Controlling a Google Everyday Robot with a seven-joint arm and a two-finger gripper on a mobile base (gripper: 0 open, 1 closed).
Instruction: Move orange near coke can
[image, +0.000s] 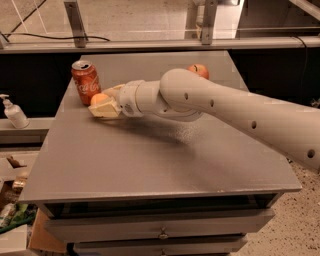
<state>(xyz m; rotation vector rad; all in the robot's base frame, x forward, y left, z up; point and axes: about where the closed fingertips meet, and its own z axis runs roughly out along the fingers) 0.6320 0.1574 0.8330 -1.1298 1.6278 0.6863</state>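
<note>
Red aluminium coke can (86, 82), silver top, upright on grey worktop (150, 160) | small round yellow-orange orange (98, 98) just beside the can | cream two-finger tool (102, 106) beside the can, releasing the orange

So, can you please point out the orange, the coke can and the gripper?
orange (98, 98): camera view, its bare upper skin.
coke can (86, 84): camera view, the red side with white script.
gripper (100, 104): camera view, midway between its fingertips, opening at the orange beside the can.
</note>
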